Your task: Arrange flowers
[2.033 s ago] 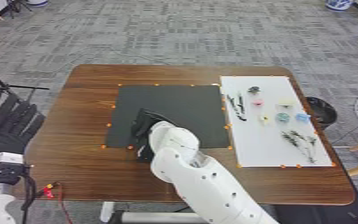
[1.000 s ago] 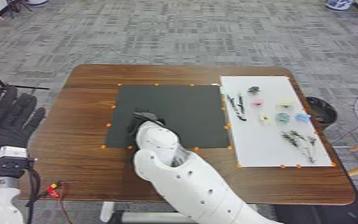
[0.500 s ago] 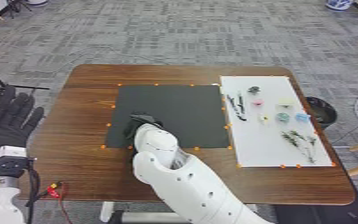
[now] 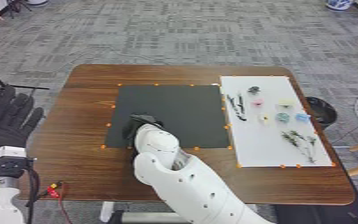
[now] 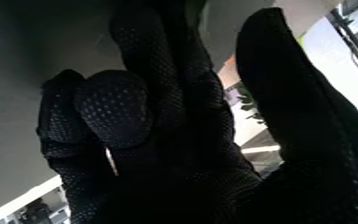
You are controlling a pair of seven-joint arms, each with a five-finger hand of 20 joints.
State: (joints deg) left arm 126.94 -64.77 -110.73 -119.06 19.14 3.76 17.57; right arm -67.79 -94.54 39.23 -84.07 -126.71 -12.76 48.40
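The left hand (image 4: 8,120) is being held open beside the left edge of the brown table (image 4: 73,165), with its fingers straight. The right hand (image 4: 143,120) is being held at the left part of the dark mat (image 4: 180,105); whether it is being closed or opened, or is being given anything to grip, cannot be told. On the right, small flowers, a pink one (image 4: 257,102) and a blue one (image 4: 302,117) among them, are being held up by the white sheet (image 4: 251,150). Leafy green stems (image 4: 295,140) are being held up there too, on its near part.
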